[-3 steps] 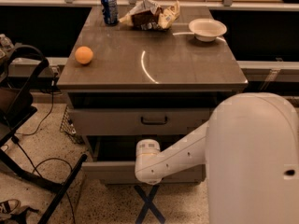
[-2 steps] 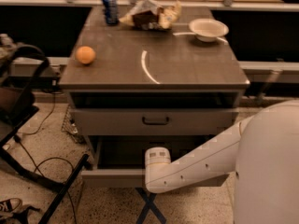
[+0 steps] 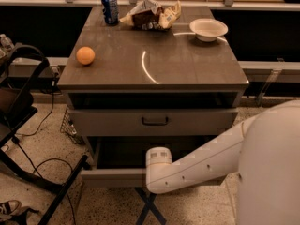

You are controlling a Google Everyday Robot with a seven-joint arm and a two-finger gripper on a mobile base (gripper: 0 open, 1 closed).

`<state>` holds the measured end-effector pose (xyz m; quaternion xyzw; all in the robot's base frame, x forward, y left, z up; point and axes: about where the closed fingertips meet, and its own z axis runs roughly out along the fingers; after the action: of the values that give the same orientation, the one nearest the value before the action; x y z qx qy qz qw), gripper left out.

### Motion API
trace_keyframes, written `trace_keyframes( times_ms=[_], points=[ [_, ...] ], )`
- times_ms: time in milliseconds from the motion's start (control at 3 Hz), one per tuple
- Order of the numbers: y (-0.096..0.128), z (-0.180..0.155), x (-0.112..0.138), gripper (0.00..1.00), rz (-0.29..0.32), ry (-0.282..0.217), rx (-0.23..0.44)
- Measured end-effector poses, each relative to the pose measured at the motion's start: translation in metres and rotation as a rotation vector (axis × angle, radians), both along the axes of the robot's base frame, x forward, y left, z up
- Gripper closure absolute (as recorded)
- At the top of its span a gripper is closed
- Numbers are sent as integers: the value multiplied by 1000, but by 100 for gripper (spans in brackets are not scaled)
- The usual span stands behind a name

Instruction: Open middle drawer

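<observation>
1. Jaws: at the blunt white end of the arm, which reaches in from the right. They are shut, but that end hides them, so it cannot be told whether they are holding anything.

2. Middle drawer: right at the jaws and standing well out of the cabinet. Its low grey front runs to the left and right of them, and its dark interior lies just behind them.

3. Top drawer: above and behind the jaws, out only a little. Its dark loop handle sits almost straight above them.

4. Surface: the grey cabinet top, higher and farther back than the jaws (a curved streak of glare near its centre). It carries:
   - orange: behind and left of the jaws, near the left edge.
   - can: far behind and left, upright at the back edge.
   - bags: far behind, crumpled, just right of the can.
   - bowl: far behind and right, white.

5. Floor, speckled:
   - blue tape cross: just nearer than the jaws.
   - shoe: far left and nearer.
   - black chair: far left.
</observation>
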<state>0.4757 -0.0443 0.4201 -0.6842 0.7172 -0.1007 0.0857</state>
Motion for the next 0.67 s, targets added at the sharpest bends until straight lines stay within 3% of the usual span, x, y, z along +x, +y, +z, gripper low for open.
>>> trace_keyframes(
  times_ms=[667],
  points=[
    [-14, 9, 0, 100, -14, -9, 14]
  ],
)
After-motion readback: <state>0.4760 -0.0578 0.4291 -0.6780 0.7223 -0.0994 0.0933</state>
